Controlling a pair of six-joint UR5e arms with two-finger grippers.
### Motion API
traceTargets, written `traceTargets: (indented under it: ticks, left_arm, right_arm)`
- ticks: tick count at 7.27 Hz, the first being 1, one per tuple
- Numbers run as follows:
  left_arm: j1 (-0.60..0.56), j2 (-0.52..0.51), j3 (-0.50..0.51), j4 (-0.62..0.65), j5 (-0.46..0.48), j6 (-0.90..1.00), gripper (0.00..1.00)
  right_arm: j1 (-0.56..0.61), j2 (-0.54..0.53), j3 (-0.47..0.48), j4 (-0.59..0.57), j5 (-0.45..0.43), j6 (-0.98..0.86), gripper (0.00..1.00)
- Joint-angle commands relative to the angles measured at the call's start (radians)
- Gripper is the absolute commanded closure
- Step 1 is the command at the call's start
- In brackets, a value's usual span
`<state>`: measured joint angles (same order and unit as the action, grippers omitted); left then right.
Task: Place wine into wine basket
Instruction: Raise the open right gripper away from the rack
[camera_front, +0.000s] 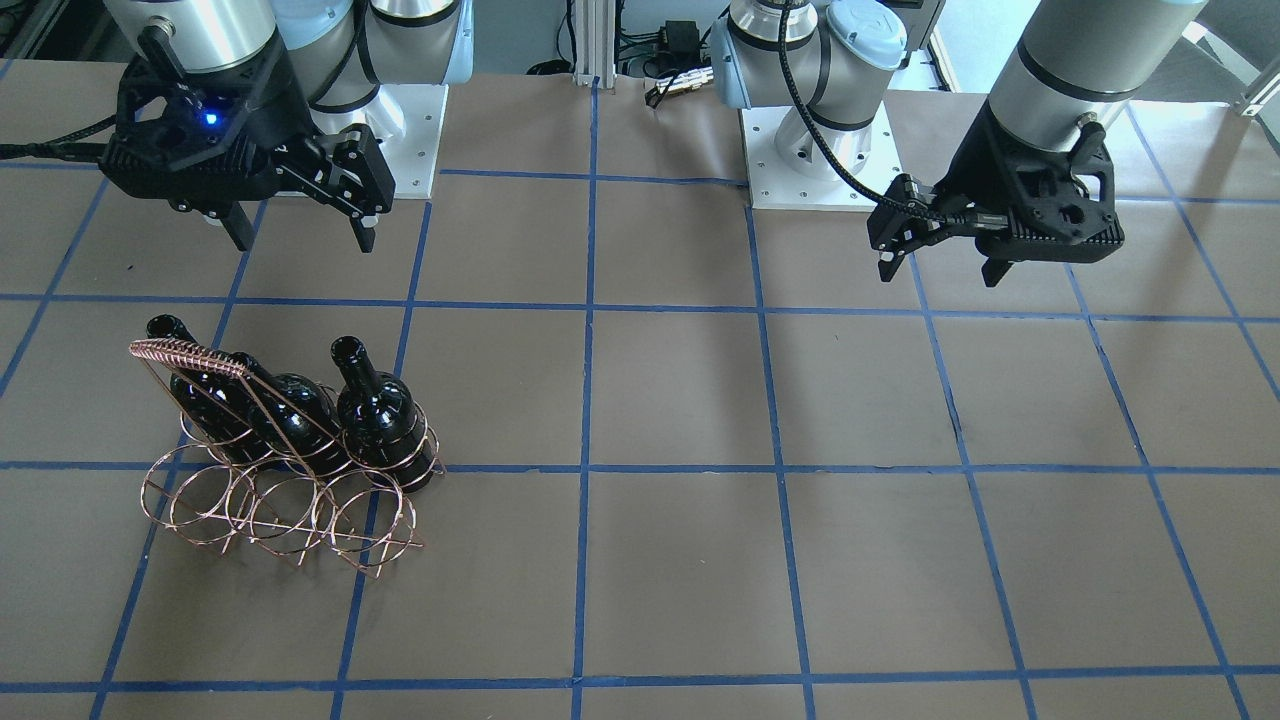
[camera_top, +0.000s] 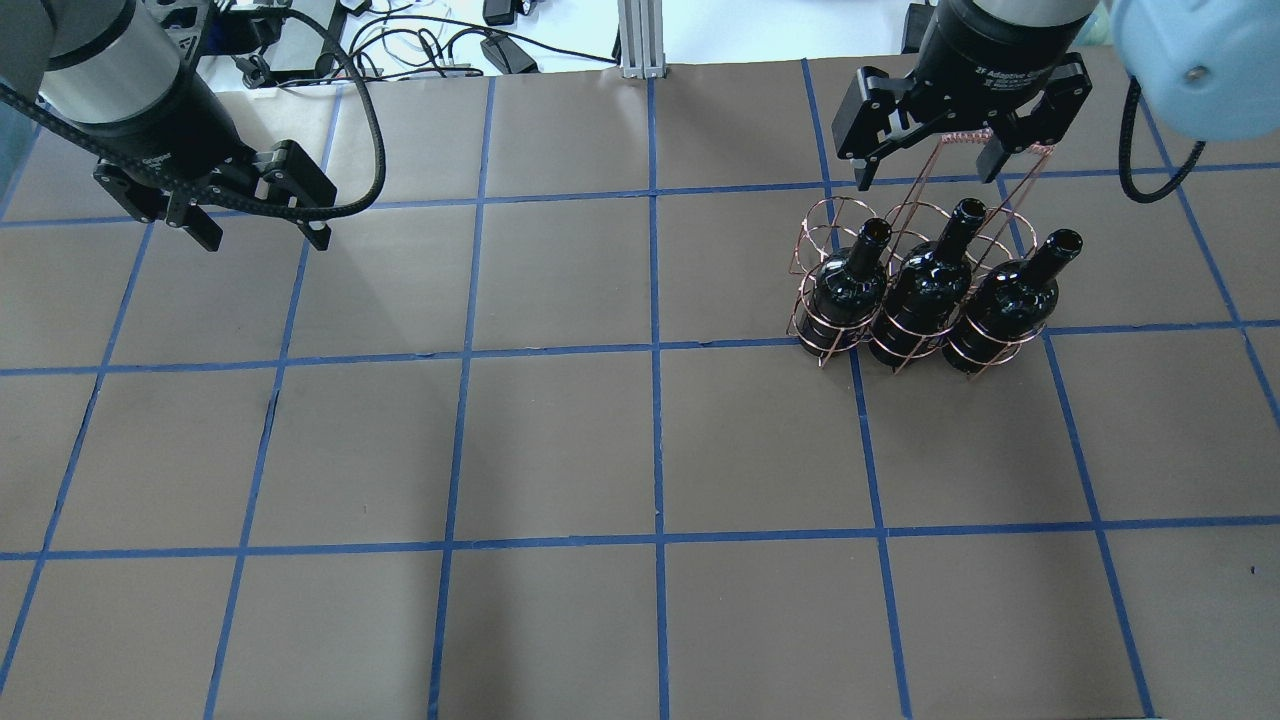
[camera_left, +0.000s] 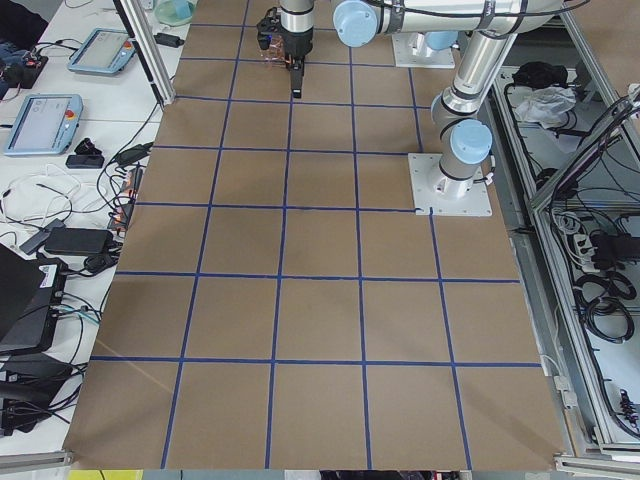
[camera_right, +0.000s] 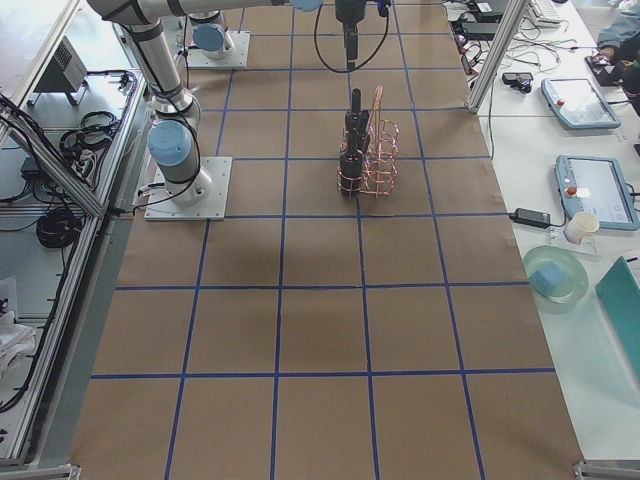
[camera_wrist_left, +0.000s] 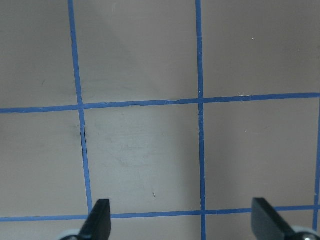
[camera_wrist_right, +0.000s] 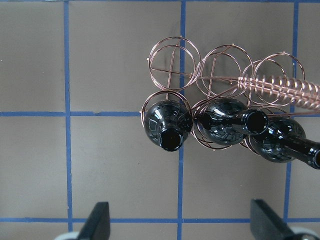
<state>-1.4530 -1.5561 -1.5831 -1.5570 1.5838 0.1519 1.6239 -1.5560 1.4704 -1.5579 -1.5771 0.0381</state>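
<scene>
Copper-coloured wire wine basket (camera_wrist_right: 280, 89) stands on the brown tabletop (camera_top: 560, 440), on the robot's right side. Three glossy black wine bottles (camera_top: 925, 285) stand neck-up in it, one per ring, filling the row nearer the robot. Right fingers (camera_wrist_right: 98, 221) are spread wide and grip nothing, hovering above the basket and clear of bottles and handle. Left fingers (camera_wrist_left: 98, 220) are likewise wide apart and hold nothing, above the tabletop, well apart from the basket.

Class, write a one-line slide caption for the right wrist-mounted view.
Three black wine bottles fill one row of the copper wire basket, other row empty, right gripper open.
</scene>
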Motion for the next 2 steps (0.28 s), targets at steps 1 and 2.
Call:
traceTargets:
  ticks: [1, 2]
  left_arm:
    - [0.002, -0.001, 0.0, 0.0, 0.002, 0.0, 0.0]
    - [0.002, -0.001, 0.0, 0.0, 0.004, 0.0, 0.0]
  right_arm:
    - [-0.007, -0.012, 0.004, 0.007, 0.002, -0.004, 0.0]
    - [-0.013, -0.012, 0.004, 0.007, 0.002, -0.015, 0.0]
